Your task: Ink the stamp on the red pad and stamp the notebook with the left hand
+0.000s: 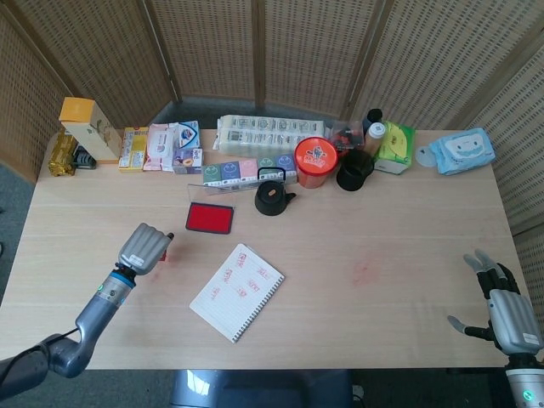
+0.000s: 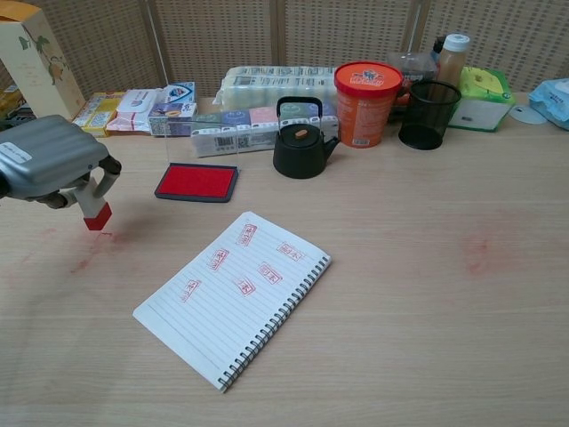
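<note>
The spiral notebook (image 2: 233,297) lies flat and open on the table (image 2: 427,294), nearest the chest camera, set at a diagonal with its wire binding along the lower right edge. Its lined page carries several red stamp marks in the upper part.

At the table's near right corner in the head view, the right robot hand (image 1: 500,310) sits with its fingers spread and holds nothing.

To the left of the notebook and apart from it, the left robot hand (image 2: 49,165) has its fingers curled around the stamp (image 2: 94,206). The stamp's pale body points down with its red face lowest, just above the table surface; whether it touches cannot be told. Faint red smudges mark the wood beside it.

Farther back, the red ink pad (image 2: 196,181) lies in its dark tray, well apart from the left robot hand, between it and the black teapot (image 2: 300,142).

Behind these stands a row of items along the table's far edge: flat packaged boxes (image 2: 147,102), a long wrapped pack (image 2: 276,84), an orange tub with a red lid (image 2: 364,90), a black mesh cup (image 2: 428,114), a green tissue pack (image 2: 480,96) and a tall yellow-topped carton (image 2: 34,62).
</note>
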Robot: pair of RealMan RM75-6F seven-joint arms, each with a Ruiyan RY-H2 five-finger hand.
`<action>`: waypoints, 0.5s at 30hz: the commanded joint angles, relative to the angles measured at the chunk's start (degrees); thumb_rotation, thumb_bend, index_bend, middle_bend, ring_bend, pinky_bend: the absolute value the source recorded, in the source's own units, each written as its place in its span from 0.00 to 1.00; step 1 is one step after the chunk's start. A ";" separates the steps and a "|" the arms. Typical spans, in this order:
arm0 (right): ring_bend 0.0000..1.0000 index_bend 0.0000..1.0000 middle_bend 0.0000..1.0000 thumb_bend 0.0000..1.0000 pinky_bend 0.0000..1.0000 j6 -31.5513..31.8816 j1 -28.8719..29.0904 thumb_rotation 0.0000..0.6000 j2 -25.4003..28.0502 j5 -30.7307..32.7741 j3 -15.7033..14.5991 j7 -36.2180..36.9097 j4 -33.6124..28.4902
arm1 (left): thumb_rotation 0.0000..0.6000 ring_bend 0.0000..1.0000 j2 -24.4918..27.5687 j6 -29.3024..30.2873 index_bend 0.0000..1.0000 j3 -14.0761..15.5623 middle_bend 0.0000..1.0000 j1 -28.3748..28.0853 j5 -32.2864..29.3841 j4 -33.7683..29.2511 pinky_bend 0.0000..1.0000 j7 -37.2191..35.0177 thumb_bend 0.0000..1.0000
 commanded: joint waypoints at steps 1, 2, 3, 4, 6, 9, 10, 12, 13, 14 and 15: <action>0.00 0.00 0.00 0.10 0.00 -0.05 0.03 1.00 0.01 0.03 0.00 0.03 -0.02 | 1.00 1.00 -1.23 -0.88 0.63 0.34 1.00 -0.14 -0.68 1.67 1.00 0.25 0.38; 0.00 0.00 0.00 0.10 0.00 -0.04 0.03 1.00 0.03 0.03 0.01 0.04 0.00 | 1.00 1.00 -1.58 -1.12 0.63 0.47 1.00 -0.17 -0.80 2.18 1.00 0.40 0.38; 0.00 0.00 0.00 0.10 0.00 -0.03 0.03 1.00 0.03 0.04 0.02 0.06 0.01 | 1.00 1.00 -1.86 -1.32 0.63 0.56 1.00 -0.20 -0.93 2.60 1.00 0.53 0.38; 0.00 0.00 0.00 0.10 0.00 -0.04 0.03 1.00 0.04 0.07 0.04 0.11 0.01 | 1.00 1.00 -2.13 -1.55 0.63 0.64 1.00 -0.22 -1.11 3.01 1.00 0.74 0.38; 0.00 0.00 0.00 0.10 0.00 -0.04 0.03 1.00 0.09 0.13 0.07 0.22 0.00 | 1.00 1.00 -2.53 -1.72 0.63 0.62 1.00 -0.25 -1.39 3.47 1.00 0.94 0.38; 0.00 0.00 0.00 0.10 0.00 0.02 0.02 1.00 0.14 0.13 0.11 0.36 0.04 | 1.00 1.00 -2.97 -1.63 0.63 0.57 1.00 -0.32 -1.53 3.98 1.00 1.34 0.38; 0.00 0.00 0.00 0.10 0.00 0.04 0.02 1.00 0.17 0.12 0.11 0.42 0.04 | 1.00 1.00 -3.09 -1.58 0.63 0.57 1.00 -0.36 -1.56 4.11 1.00 1.55 0.37; 0.00 0.00 0.00 0.10 0.00 0.03 0.01 1.00 0.23 0.08 0.10 0.54 0.02 | 1.00 1.00 -3.19 -1.71 0.63 0.63 1.00 -0.43 -1.65 4.06 1.00 1.78 0.37; 0.00 0.00 0.00 0.10 0.00 0.02 0.01 1.00 0.25 0.08 0.10 0.60 0.02 | 1.00 1.00 -3.25 -1.74 0.63 0.67 1.00 -0.47 -1.70 4.11 1.00 2.06 0.37; 0.00 0.00 0.00 0.10 0.00 0.03 0.01 1.00 0.27 0.07 0.10 0.62 0.01 | 1.00 1.00 -3.31 -1.85 0.63 0.68 1.00 -0.49 -1.83 4.15 1.00 2.33 0.36; 0.00 0.00 0.00 0.10 0.00 0.04 0.00 1.00 0.29 0.06 0.10 0.65 0.02 | 1.00 1.00 -3.43 -2.05 0.63 0.67 1.00 -0.51 -2.11 4.14 1.00 2.76 0.36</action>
